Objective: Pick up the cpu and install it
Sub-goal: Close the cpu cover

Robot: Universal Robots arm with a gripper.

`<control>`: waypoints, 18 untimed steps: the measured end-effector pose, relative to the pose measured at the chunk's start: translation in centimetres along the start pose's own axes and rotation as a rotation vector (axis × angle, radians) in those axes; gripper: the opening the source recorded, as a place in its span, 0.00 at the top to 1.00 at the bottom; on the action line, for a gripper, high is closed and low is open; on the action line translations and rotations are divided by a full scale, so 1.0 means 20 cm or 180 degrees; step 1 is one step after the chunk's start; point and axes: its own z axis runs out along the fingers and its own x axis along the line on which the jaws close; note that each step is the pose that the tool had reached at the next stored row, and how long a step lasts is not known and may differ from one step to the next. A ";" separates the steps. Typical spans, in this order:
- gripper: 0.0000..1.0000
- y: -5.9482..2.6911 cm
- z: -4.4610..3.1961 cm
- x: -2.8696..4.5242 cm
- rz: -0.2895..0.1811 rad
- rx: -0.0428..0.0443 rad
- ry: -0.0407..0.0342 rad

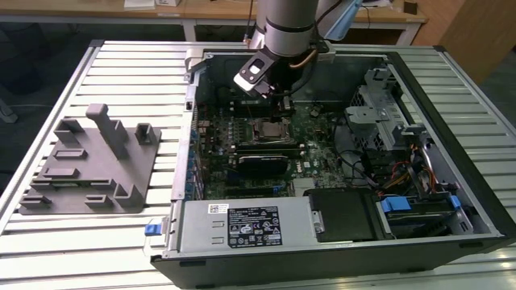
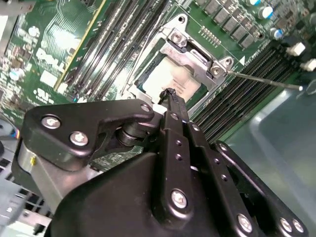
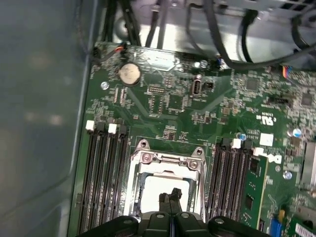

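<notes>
The cpu [image 3: 150, 190] is a pale silver-grey square lying flat in the motherboard socket, inside a silver metal frame [image 3: 168, 159]. It also shows in the second wrist view as the cpu [image 2: 173, 79], and from outside as a small square, the cpu [image 1: 270, 128], in the middle of the board. My gripper [image 3: 170, 196] hangs just above it with its two black fingers pressed together and nothing between them. The gripper [image 2: 170, 94] points down at the chip's edge. In the exterior view the gripper [image 1: 284, 104] sits inside the open computer case.
A thin socket lever [image 2: 261, 79] sticks out sideways. Memory slots [image 3: 103, 168] flank the socket. A black heatsink block [image 1: 262, 163] lies just nearer the camera than the socket. A grey fixture [image 1: 89, 169] stands on the slatted table at the exterior view's left. Drive cage [image 1: 379, 115] and cables crowd the exterior view's right.
</notes>
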 end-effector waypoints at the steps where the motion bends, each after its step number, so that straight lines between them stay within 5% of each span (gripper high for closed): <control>1: 0.89 0.000 0.000 0.000 -0.0058 0.0000 0.0000; 18: 0.89 0.000 0.002 0.000 -0.1028 -0.0008 -0.0007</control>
